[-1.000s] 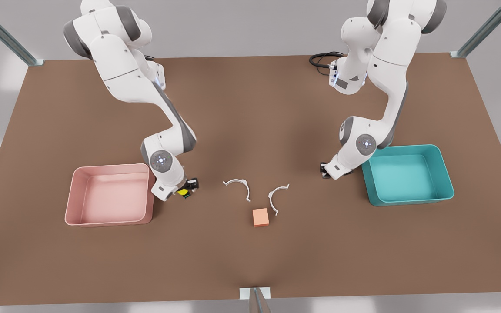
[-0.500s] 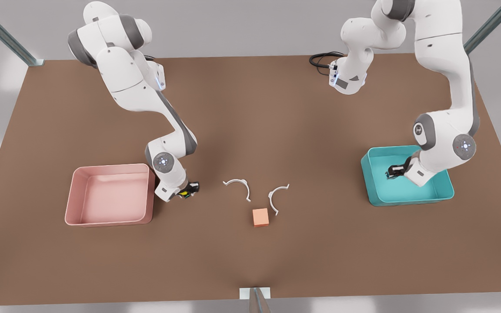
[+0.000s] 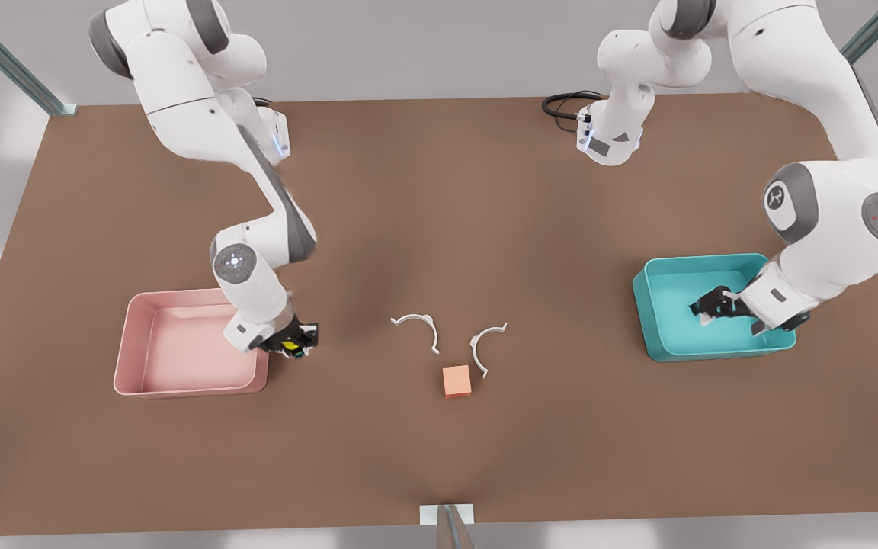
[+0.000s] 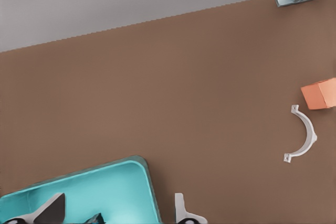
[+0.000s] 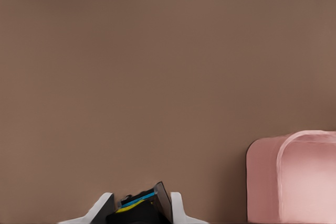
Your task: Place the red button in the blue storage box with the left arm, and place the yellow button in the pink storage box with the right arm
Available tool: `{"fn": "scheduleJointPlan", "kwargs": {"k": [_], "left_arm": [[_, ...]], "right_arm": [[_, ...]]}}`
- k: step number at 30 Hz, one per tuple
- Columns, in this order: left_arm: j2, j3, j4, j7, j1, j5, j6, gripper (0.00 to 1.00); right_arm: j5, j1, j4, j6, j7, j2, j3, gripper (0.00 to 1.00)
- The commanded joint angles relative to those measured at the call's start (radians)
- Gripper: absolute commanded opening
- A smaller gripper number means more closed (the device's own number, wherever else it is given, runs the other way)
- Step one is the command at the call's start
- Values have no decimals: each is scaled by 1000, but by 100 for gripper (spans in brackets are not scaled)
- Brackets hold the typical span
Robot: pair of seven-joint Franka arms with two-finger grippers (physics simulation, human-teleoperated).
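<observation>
The blue storage box (image 3: 713, 347) stands at the front view's right. My left gripper (image 3: 712, 307) hangs over its inside, fingers (image 4: 50, 211) spread wide and open above the box (image 4: 105, 192). A small dark piece shows between them; I see no red cap, so the red button is hidden. At the front view's left my right gripper (image 3: 292, 343) is shut on the yellow button (image 3: 289, 348), just outside the near right corner of the pink storage box (image 3: 142, 381). The right wrist view shows the yellow button (image 5: 134, 208) between the fingers and the pink box (image 5: 294, 177) beside them.
Two white curved clips (image 3: 414, 324) (image 3: 485, 345) and an orange cube (image 3: 456, 381) lie mid-table between the boxes. The cube (image 4: 320, 93) and one clip (image 4: 304, 135) also appear in the left wrist view. A black cable (image 3: 565, 103) lies at the table's back.
The left gripper swung from the table beside the blue box to over its inside. The right gripper carried the yellow button toward the pink box's corner.
</observation>
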Motion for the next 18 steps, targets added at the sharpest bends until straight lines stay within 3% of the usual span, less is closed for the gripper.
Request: {"fn": "scheduleJointPlan", "kwargs": {"k": [1,3,6,7,11,12,14,16,18], "left_arm": [[-39,-57,30,-240,36,15,-104,100],[-91,-251,22,-290,150,121,-125,100],[-111,-258,30,-294,147,113,-187,100],[-83,-260,101,-294,145,113,-251,100],[-65,-260,113,-292,144,101,-259,100],[-65,-260,113,-294,145,95,-259,100],[-63,-260,113,-294,145,94,-259,100],[-63,-260,113,-294,145,83,-259,100],[-60,-260,114,-294,145,83,-259,100]], "right_arm": [[-4,-44,3,-120,-190,-24,0,47],[-2,-100,-2,-145,-279,-38,0,47],[0,-216,-19,-174,-358,-52,43,48],[0,-274,-23,-174,-409,-51,63,48],[0,-366,-53,-174,-490,-32,66,49],[0,-369,-56,-174,-492,-26,66,53],[0,-389,-63,-174,-492,-6,66,94],[0,-386,-59,-174,-490,-6,66,100],[-2,-380,53,-244,-480,-6,112,100]]}}
